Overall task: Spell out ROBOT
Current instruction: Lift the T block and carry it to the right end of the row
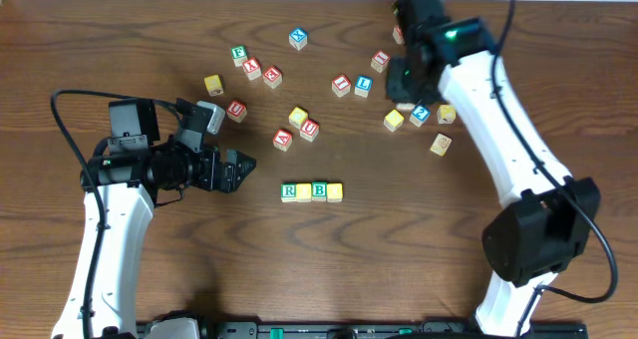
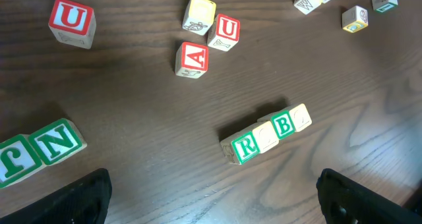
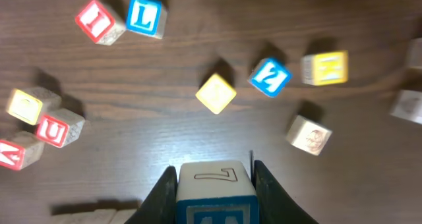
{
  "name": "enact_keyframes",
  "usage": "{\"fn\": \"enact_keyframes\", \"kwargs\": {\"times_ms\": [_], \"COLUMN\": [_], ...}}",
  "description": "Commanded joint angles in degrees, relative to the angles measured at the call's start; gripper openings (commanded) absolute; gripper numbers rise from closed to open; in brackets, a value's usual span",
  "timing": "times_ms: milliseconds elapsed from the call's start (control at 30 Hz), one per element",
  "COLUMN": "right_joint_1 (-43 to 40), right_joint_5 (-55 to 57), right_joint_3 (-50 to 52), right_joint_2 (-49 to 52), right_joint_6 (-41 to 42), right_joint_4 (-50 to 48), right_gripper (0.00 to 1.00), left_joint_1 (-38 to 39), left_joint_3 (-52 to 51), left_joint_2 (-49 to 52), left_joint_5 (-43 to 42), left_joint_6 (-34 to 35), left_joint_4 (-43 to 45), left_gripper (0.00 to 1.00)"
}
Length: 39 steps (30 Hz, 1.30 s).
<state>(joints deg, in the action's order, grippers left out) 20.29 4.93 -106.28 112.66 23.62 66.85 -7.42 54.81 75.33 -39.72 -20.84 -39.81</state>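
A block (image 3: 214, 197) sits squeezed tight in the right pincer (image 3: 215, 178). Past it, loose blocks (image 3: 216, 93) lie on the worktop (image 3: 198, 141). The left pincer (image 2: 211, 197) is wide open and holds nothing. Near it lies a row (image 2: 267, 135) showing R and B.

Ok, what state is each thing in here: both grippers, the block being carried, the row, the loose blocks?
left gripper, open and empty, left of the row.
right gripper, shut on the block.
block, clamped between the right fingers, lifted.
row, four blocks touching in a line, R and B readable.
loose blocks, scattered, lying flat.
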Motion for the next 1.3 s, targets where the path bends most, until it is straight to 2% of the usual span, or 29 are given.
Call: {"fn": "enact_keyframes", "kwargs": {"times_ms": [0,533,833,1267], "right_joint_1": [2.3,13.4,18.0,19.1], "right_joint_5": [0.1,-1.4,-0.2,2.5], "right_joint_3": [5.5,27.8,30.1,30.7], "right_joint_2": [0.0,0.0,0.0,0.0], "right_joint_6": [-0.5,7.7,11.4,13.2], "right_joint_4": [-2.6,-18.1,-19.5,-19.4], "right_gripper": [0.01,0.01,0.01,0.01], "left_joint_1": [-0.3,-0.3,-0.3,-0.3], "left_joint_3": [0.6,0.6,0.6,0.6], "left_joint_2": [-0.3,-0.3,-0.3,-0.3], "left_joint_5": [-0.1,-0.1,-0.1,-0.1], "left_joint_6": [-0.5,-0.5,-0.5,-0.5], "left_joint_4": [0.0,0.0,0.0,0.0], "left_gripper": [0.98,0.98,0.98,0.98]}}
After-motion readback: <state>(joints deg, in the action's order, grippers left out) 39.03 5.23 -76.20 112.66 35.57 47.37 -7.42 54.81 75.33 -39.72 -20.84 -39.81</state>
